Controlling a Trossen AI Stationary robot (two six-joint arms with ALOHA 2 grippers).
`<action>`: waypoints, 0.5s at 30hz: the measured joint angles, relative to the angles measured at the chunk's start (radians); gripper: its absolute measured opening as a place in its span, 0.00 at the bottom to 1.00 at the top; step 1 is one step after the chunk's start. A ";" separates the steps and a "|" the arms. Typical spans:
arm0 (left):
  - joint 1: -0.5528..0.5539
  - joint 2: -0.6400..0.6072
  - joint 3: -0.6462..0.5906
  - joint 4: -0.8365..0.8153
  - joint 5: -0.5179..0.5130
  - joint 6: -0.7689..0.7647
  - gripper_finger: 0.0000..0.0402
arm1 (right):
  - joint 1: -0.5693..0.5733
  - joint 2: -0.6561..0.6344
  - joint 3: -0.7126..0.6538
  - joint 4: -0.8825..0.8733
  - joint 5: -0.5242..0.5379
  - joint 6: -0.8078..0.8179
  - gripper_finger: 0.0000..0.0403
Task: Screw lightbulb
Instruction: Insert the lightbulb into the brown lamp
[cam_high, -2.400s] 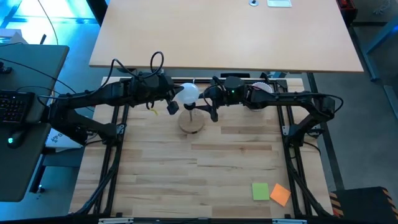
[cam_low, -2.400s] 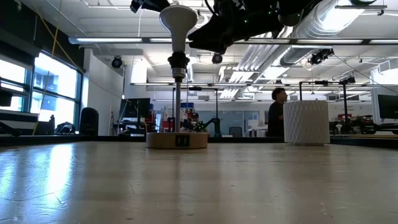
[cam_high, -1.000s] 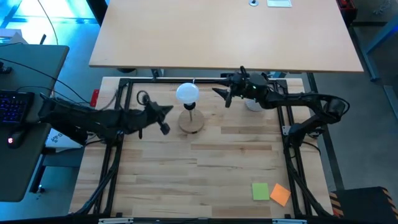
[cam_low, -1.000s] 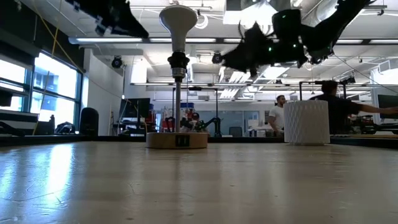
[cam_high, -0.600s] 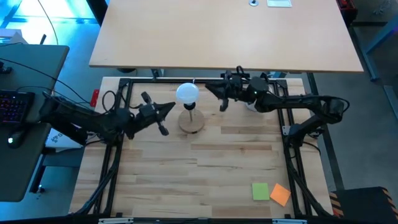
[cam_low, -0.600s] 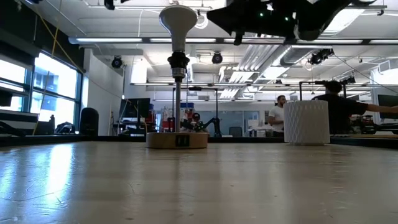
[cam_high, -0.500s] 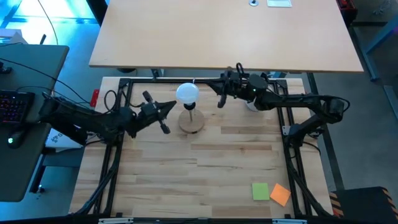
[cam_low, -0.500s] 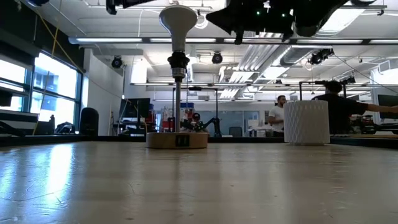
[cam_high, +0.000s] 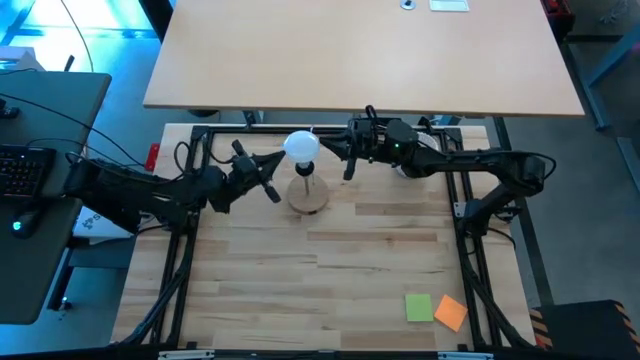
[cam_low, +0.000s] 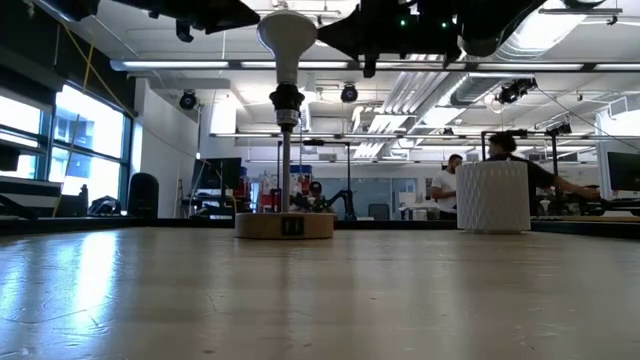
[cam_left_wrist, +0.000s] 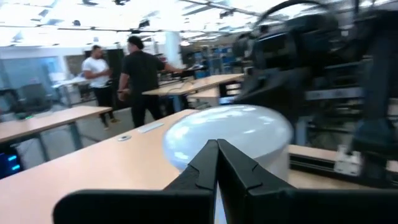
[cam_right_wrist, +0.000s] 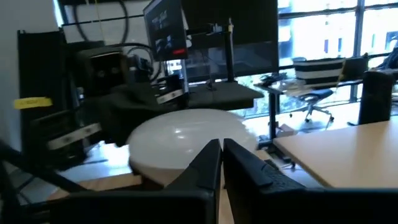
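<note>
The white lightbulb (cam_high: 301, 147) stands upright, its narrow base in the black socket (cam_low: 286, 100) on the post of the round wooden stand (cam_high: 308, 196). My left gripper (cam_high: 279, 161), shut, points at the globe from the table's left, level with it; the globe (cam_left_wrist: 249, 127) fills that wrist view behind the fingertips. My right gripper (cam_high: 324, 150), shut, points at the globe from the right, and the globe (cam_right_wrist: 177, 140) shows just beyond its tips. My left gripper has its shut fingertips (cam_left_wrist: 214, 152) level at the globe's left side; I cannot tell whether they touch it. My right gripper has its shut fingertips (cam_right_wrist: 214, 152) level at the globe's right side; I cannot tell whether they touch it either.
A white ribbed cup (cam_low: 492, 197) stands at the far right, partly under the right arm. A green note (cam_high: 419, 307) and an orange note (cam_high: 451, 313) lie at the near right. People (cam_low: 500, 150) move in the room beyond the table.
My left gripper has drawn back and returned to the bulb's left side. My right gripper has risen a little, to the bulb's right side. The bulb and the stand have kept still.
</note>
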 joint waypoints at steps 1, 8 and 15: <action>0.002 -0.005 0.000 -0.002 -0.018 0.000 0.00 | 0.004 -0.003 0.001 -0.008 -0.007 0.000 0.04; 0.006 -0.006 0.000 -0.040 -0.101 0.012 0.00 | 0.034 -0.058 0.001 -0.103 -0.049 -0.044 0.04; -0.044 -0.045 -0.001 -0.082 -0.115 0.011 0.00 | 0.030 -0.119 0.001 -0.215 0.089 -0.116 0.04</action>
